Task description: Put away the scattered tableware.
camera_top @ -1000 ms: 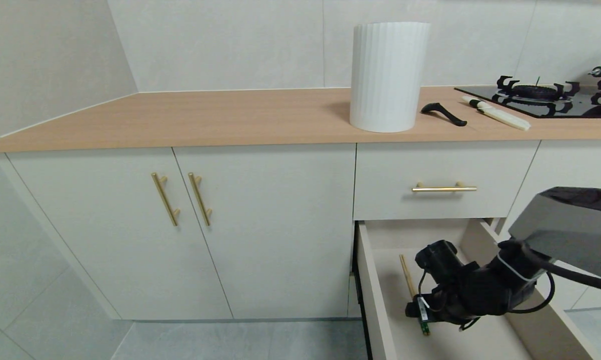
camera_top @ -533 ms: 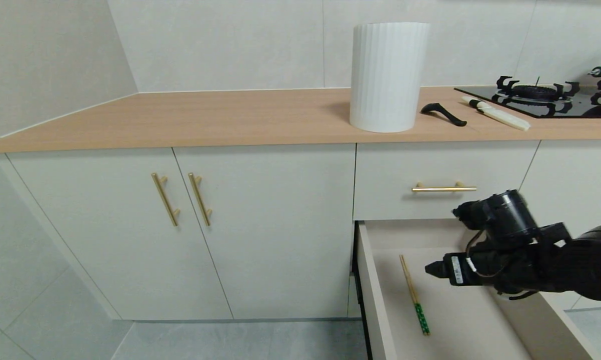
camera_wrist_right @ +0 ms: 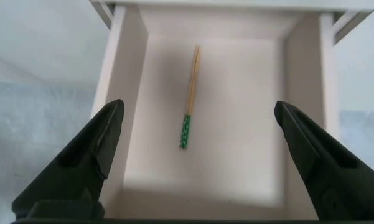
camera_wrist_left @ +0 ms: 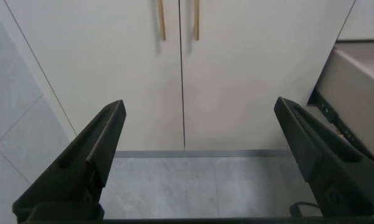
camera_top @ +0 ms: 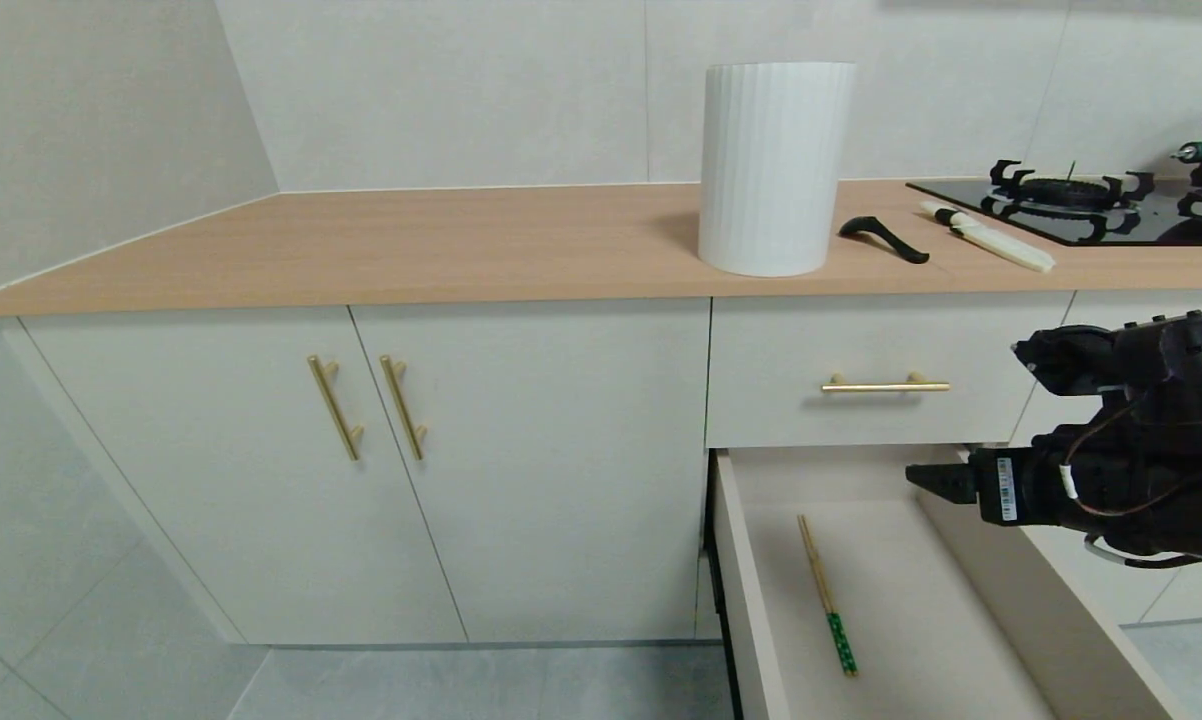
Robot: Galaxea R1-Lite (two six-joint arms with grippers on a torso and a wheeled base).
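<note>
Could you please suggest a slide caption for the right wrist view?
Open right gripper above the open drawer, chopsticks lying inside.

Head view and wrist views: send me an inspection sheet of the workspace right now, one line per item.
Surface: wooden countertop.
Job's things: chopsticks lie flat in the open lower drawer; black-handled utensil and cream-coloured utensil lie on the countertop near the gas hob.
Clutter: tall white ribbed cylinder standing on the countertop.
Hands: right hand open, empty, above the lower drawer; left hand open, empty, facing the cabinet doors.
Cables: thin wires on the right wrist, snagging nothing.
Surroundings: closed upper drawer, tiled wall and floor.
</note>
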